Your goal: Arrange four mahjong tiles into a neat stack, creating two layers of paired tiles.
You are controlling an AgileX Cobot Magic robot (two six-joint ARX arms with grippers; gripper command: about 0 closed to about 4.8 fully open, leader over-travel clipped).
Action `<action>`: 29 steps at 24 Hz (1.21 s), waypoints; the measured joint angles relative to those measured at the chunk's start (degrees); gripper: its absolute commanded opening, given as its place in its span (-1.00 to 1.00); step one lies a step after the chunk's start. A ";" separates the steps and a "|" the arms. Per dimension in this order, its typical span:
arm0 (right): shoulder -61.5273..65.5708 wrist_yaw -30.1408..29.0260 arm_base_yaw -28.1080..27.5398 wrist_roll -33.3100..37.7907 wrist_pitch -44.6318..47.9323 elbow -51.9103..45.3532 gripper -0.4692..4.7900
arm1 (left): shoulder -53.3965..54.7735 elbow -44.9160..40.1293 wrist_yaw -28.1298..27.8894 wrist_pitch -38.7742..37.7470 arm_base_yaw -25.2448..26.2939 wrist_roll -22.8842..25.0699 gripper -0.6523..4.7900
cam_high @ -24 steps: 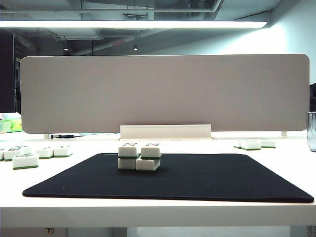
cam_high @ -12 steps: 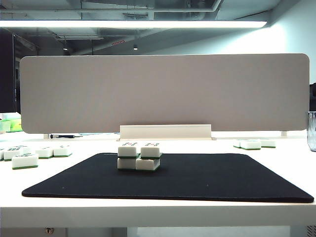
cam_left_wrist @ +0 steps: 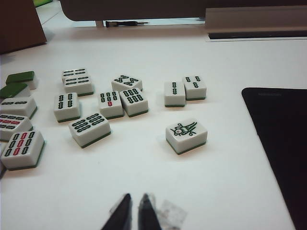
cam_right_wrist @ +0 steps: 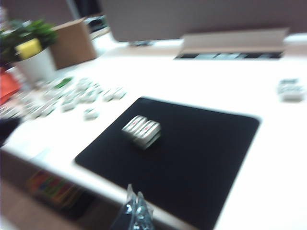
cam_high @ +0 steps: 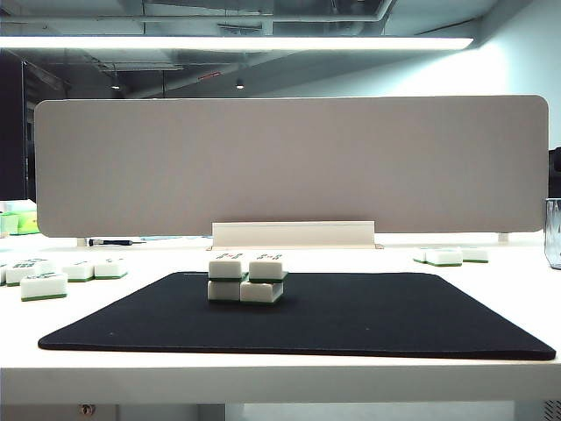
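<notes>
Two-tier stack point(cam_high: 247, 280) on black mat point(cam_high: 368, 316), no legible writing; left gripper point(cam_left_wrist: 135, 213) and right gripper point(cam_right_wrist: 135, 206) both pressed together, empty

I counted 4 mahjong tiles point(cam_high: 245, 280) in 1 stack point(cam_high: 246, 281), 1 black mat point(cam_high: 351, 311), 2 grippers.

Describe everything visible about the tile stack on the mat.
The stack is four white tiles with thin green bases in two tiers of two, faces up with red and dark marks. It sits on the black mat, towards its far left part. The tiers are not flush: the lower pair is offset from the upper. Neither gripper touches it.
</notes>
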 measured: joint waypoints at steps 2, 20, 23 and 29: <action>-0.02 4.26 0.00 0.48 6.97 -5.05 -0.82 | 0.00 0.00 0.00 -0.02 0.00 0.00 -0.68; -0.24 31.26 0.00 12.15 49.44 -41.44 -0.82 | -0.02 0.00 0.00 0.00 0.00 -0.04 -0.68; -0.24 31.39 0.00 11.82 49.16 -42.36 -0.82 | -0.02 0.00 0.00 -0.02 0.00 -0.04 -0.68; -0.24 34.42 -0.02 10.38 42.88 -42.49 -0.82 | -0.02 0.00 0.02 0.00 0.00 -0.07 -0.68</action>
